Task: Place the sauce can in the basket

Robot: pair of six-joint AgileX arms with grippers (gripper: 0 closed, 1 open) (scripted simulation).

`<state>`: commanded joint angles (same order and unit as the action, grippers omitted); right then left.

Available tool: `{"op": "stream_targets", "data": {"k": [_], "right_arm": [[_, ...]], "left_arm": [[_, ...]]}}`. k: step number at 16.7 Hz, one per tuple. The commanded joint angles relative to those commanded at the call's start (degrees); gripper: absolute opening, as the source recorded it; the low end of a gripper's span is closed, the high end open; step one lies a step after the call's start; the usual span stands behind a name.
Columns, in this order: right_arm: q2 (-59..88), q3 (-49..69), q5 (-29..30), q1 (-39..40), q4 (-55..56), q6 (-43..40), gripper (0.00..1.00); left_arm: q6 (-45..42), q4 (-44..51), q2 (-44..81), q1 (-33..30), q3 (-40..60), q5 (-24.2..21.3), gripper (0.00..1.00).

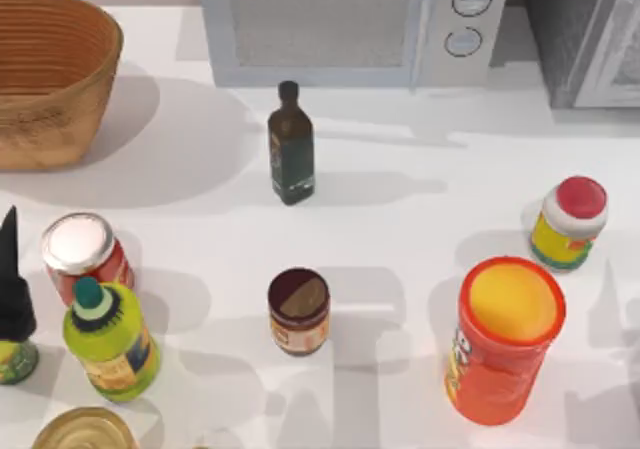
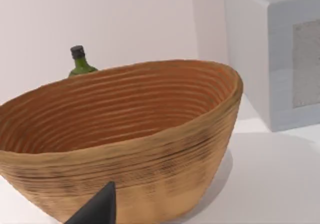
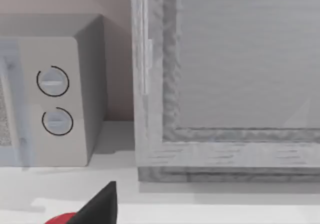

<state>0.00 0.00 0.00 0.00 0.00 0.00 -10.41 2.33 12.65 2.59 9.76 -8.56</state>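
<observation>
1. The sauce can point(image 1: 299, 311) is seen upright on the white table point(image 1: 400, 219), in front of the dark bottle point(image 1: 290, 145), which serves as landmark.
2. The basket point(image 1: 50, 74) is placed far left of the bottle, at the table's back corner; its ribbed inside is shown in the left wrist view point(image 2: 125, 114).
3. A red can point(image 1: 84, 255) and a green bottle point(image 1: 108, 337) are found front-left of the dark bottle, an orange canister point(image 1: 505, 339) front-right.
4. The left gripper point(image 1: 12, 284) is seen at the left edge; whether either pincer is apart or together cannot be told.

basket point(image 1: 50, 69) cut by your left edge | tin point(image 1: 85, 431) cut at bottom | bottle point(image 2: 80, 63) mostly hidden behind basket
</observation>
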Motion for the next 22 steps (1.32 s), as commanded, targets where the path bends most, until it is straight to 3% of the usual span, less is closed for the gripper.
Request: {"op": "stream_targets", "data": {"k": [6,12,17,22], "right_arm": [[0.00,0.00,0.00,0.00,0.00,0.00,1.00],[0.00,0.00,0.00,0.00,0.00,0.00,1.00],[0.00,0.00,0.00,0.00,0.00,0.00,1.00],[0.00,0.00,0.00,0.00,0.00,0.00,1.00]], "left_arm": [[-20.10,3.15,30.12,-2.47,17.71,-16.66,1.00],[-37.02,6.48,62.87,-13.62,30.08,-30.98,1.00],[-42.89,8.75,77.85,-20.67,31.63,-35.00,1.00],[-43.53,9.26,79.71,-21.22,30.96,-35.20,1.00]]}}
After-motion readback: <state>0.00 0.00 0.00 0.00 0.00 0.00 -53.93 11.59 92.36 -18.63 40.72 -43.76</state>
